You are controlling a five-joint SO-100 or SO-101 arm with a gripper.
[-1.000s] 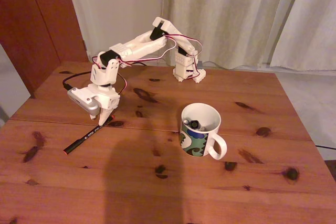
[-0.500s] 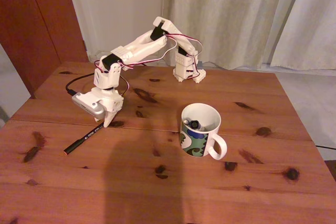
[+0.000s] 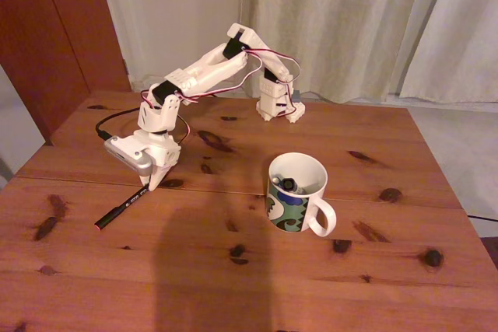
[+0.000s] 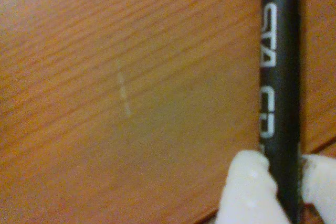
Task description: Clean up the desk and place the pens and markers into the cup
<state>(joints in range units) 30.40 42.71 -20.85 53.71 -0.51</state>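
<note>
Gripper (image 3: 156, 184) closed around black pen (image 3: 122, 208) near its upper end, 2 white fingertips (image 4: 247, 184) pressing both sides of the barrel. Lying on desk (image 3: 233, 285), left of centre, far from cup (image 3: 297, 192). Long axis diagonal, red tip toward lower left. Off-centre hold: may swing or slip when lifted.

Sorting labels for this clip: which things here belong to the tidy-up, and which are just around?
Job:
- black pen, hand closed on it
- cup, holding pens already
- desk

Just around:
- curtain
- wooden door
</note>
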